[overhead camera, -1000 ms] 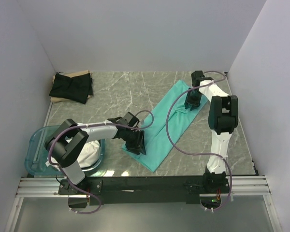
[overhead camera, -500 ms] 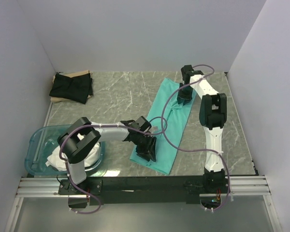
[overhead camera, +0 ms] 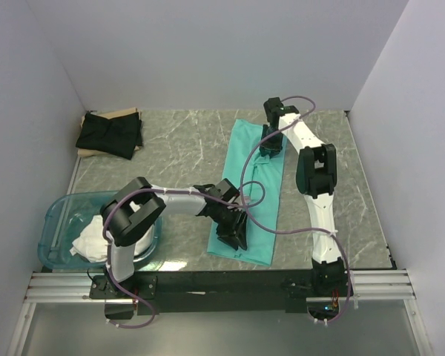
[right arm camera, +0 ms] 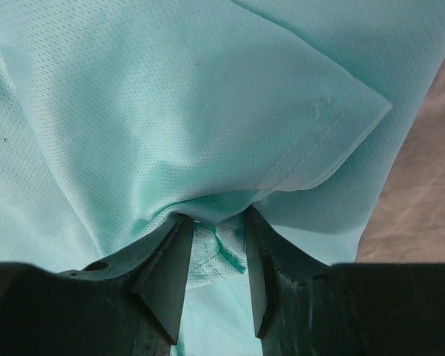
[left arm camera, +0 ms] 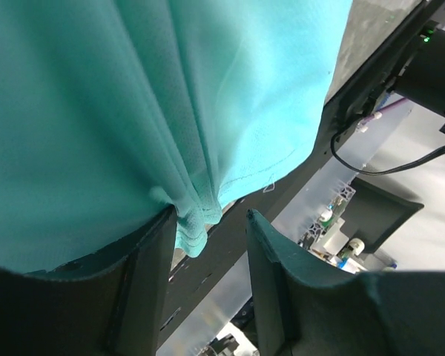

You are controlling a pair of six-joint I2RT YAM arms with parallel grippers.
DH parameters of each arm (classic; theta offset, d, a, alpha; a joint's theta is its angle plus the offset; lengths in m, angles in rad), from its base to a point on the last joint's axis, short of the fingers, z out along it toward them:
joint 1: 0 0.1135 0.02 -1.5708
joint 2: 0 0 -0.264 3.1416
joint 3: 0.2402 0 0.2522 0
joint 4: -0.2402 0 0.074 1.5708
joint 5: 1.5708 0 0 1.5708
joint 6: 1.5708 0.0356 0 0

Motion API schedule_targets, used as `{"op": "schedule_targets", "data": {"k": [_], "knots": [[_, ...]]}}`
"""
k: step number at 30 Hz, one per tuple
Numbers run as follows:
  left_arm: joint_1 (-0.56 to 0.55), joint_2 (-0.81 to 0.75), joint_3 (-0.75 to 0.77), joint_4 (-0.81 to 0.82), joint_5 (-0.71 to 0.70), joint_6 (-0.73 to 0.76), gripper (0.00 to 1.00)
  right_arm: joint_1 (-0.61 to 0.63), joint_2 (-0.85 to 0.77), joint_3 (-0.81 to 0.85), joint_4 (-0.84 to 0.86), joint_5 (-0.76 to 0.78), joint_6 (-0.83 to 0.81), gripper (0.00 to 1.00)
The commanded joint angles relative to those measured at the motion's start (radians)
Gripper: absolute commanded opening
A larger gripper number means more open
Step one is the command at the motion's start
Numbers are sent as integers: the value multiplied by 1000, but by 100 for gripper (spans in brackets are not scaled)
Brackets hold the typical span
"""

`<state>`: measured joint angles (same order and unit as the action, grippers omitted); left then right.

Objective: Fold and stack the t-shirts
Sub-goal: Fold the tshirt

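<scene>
Mint-teal t-shirt point(overhead camera: 259, 241) runs 12 to 6 o'clock; right gripper point(right arm camera: 213, 222) rests part open on its 12 o'clock end, left gripper point(left arm camera: 208, 219) on its 6 o'clock end.

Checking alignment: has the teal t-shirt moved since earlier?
Yes. The teal t-shirt rotated: far end leftward toward the black t-shirt, near end away from the blue tub.

Open counter point(overhead camera: 178, 148) lies between the black t-shirt point(overhead camera: 109, 133), the blue tub point(overhead camera: 53, 222) and the mint-teal t-shirt point(overhead camera: 259, 245). The left arm point(overhead camera: 179, 200) spans its near part. Walls point(overhead camera: 208, 59) close three sides.
</scene>
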<state>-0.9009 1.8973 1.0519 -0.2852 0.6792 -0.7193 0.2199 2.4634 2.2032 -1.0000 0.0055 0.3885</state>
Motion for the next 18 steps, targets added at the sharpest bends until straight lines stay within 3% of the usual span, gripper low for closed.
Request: {"op": "schedule_targets", "data": {"k": [1, 11, 18], "knots": [[-16, 28, 48, 44, 10, 3, 49, 19, 23, 41, -20, -35, 26, 42], [-30, 26, 111, 69, -12, -34, 55, 38, -9, 50, 8, -62, 26, 45], [-30, -41, 201, -72, -92, 18, 57, 35, -98, 86, 34, -125, 39, 47]]}}
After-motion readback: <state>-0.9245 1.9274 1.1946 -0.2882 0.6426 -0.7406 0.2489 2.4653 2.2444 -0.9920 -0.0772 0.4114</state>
